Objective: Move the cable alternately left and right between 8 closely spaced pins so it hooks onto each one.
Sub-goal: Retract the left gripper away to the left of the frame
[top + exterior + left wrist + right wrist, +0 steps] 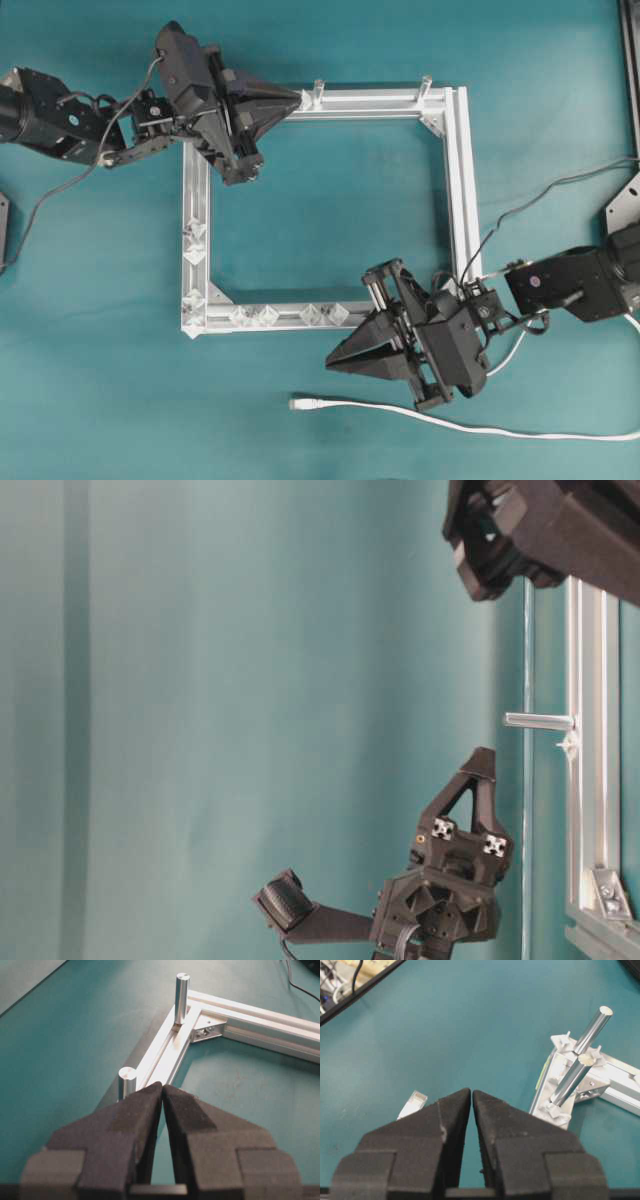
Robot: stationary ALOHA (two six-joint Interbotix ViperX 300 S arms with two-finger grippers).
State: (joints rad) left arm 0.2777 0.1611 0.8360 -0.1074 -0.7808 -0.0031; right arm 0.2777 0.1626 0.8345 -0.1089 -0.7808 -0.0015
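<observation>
The white cable [470, 428] lies on the teal table in front of the silver frame [457, 190], its plug tip [297, 403] pointing left. In the right wrist view the plug [412, 1104] lies just left of my jaws. Translucent diamond pins sit on the frame's left bar [193, 242] and on its near bar [312, 315]. My right gripper [332, 361] hovers just in front of the near bar, above and apart from the cable, shut and empty [471, 1092]. At the frame's far-left corner my left gripper [298, 97] is shut with nothing in it [162, 1085].
Two slim metal posts [318, 92] [425, 85] stand on the far bar; the nearer one [127, 1080] is beside my left fingertips. Two posts [570, 1082] also rise from the frame in the right wrist view. A dark wire [545, 195] trails at the right.
</observation>
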